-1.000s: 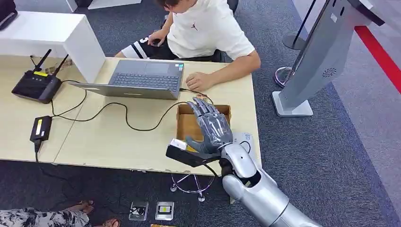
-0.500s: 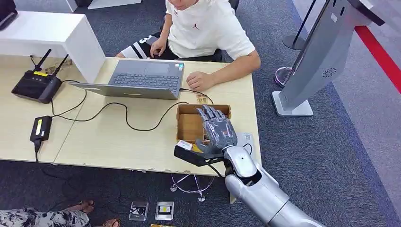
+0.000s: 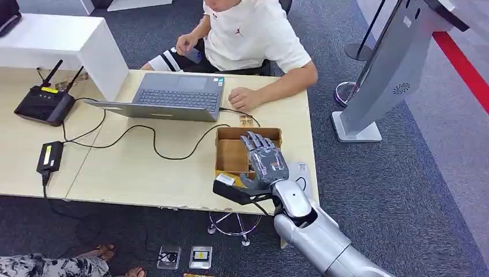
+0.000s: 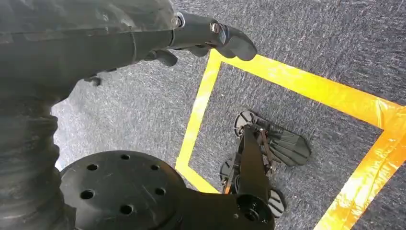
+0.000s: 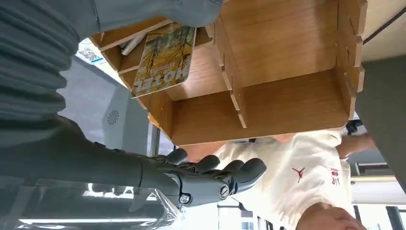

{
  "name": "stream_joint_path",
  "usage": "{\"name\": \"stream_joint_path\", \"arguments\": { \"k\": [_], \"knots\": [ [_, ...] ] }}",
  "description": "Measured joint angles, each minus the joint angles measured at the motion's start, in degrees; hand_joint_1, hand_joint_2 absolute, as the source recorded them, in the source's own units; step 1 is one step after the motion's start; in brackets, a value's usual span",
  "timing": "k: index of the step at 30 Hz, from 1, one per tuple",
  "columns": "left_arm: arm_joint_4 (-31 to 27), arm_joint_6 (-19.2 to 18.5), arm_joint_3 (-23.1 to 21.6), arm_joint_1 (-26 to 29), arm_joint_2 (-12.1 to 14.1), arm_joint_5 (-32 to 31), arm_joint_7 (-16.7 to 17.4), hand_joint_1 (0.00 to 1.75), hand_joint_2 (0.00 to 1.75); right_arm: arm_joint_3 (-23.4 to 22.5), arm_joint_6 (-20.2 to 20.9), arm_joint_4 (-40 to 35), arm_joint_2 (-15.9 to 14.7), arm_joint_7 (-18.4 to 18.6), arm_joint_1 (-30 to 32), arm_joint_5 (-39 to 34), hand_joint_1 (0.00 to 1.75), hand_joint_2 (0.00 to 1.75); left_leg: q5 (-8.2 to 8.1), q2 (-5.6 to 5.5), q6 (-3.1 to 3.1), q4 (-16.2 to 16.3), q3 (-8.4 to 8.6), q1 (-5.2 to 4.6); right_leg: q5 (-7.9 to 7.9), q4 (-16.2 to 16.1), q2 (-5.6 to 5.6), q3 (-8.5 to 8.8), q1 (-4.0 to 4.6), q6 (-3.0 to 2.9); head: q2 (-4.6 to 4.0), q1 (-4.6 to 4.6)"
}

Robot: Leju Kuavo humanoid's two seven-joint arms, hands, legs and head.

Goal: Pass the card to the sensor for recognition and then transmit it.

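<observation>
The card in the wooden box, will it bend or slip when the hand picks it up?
The card looks thin and flat, so probably fairly stiff yet light. Its printed face seems glossy, so it may slip. It leans against the wooden box divider, leaving an edge for the right hand fingers.

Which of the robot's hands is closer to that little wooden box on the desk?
The right. In the head view its right hand hovers over the wooden box at the desk's edge. The left hand hangs low over the carpet and yellow floor tape, away from the box.

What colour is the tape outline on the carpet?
Bright yellow tape, forming a rectangular outline on the dark grey carpet; clearest in the left wrist view.
</observation>
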Motion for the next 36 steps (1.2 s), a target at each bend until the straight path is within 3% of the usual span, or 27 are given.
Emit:
{"name": "stream_joint_path", "arguments": {
  "k": [21,36],
  "knots": [
    [0.0,-0.2,0.0,0.0,0.0,0.2,0.2,0.00,1.75,0.0,0.2,0.0,-0.1,2.5,0.1,1.6,0.03,1.75,0.00,0.00,0.00,0.0,0.00,0.00,0.00,0.0,0.00,-0.01,0.00,0.00,-0.02,-0.02],
    [0.1,-1.7,0.0,0.0,0.2,0.1,0.2,0.00,1.75,-2.5,0.7,0.0,-1.4,5.2,1.7,3.1,0.10,1.75,0.00,0.01,0.00,0.0,0.01,0.00,0.00,0.0,0.01,-0.01,0.00,0.00,-0.02,-0.02]
  ]
}}
